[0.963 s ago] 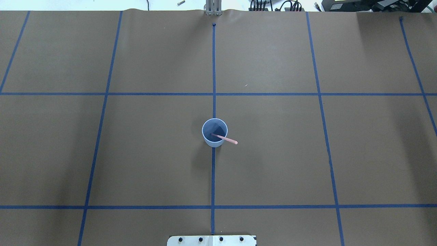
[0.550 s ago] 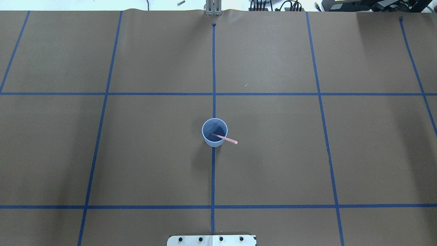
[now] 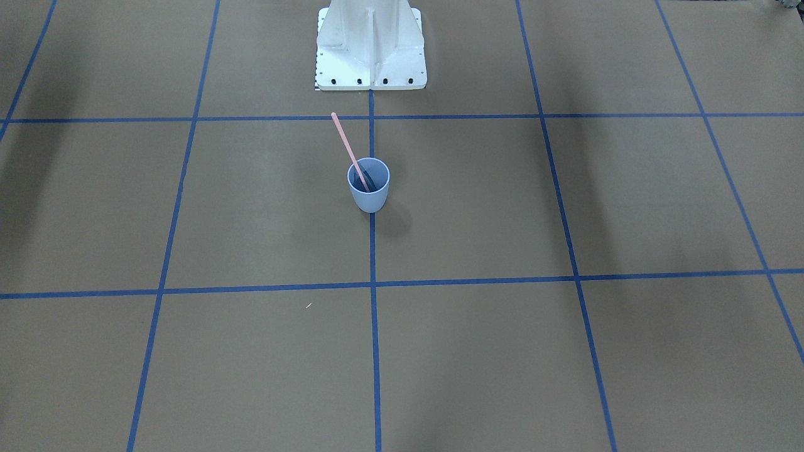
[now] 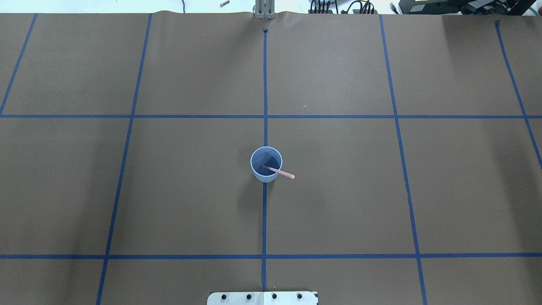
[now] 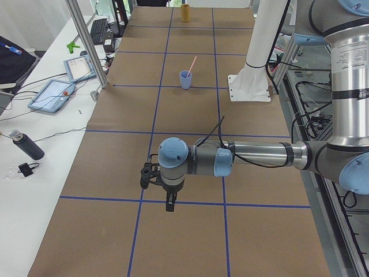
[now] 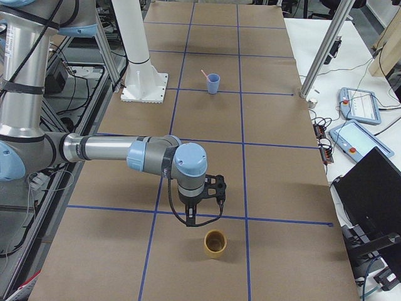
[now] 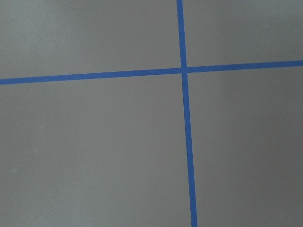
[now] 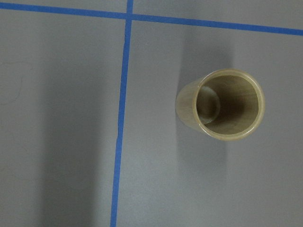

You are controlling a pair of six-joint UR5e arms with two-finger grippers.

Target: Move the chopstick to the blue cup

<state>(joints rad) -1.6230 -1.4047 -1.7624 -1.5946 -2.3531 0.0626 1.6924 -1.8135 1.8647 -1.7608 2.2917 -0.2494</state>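
Overhead check | no change seen | chopstick (image 4: 281,172) and cup (image 4: 266,178) sit exactly as a second ago

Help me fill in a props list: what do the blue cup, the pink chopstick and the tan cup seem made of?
The blue cup: likely plastic, smooth matte, even pale colour, thin rim.
The chopstick: probably plastic, uniform pink, no visible grain; too thin to be sure.
The tan cup: wood or bamboo by its look, satin, faint streaks on the wall.

no readable text, labels, brands or numbers on anything
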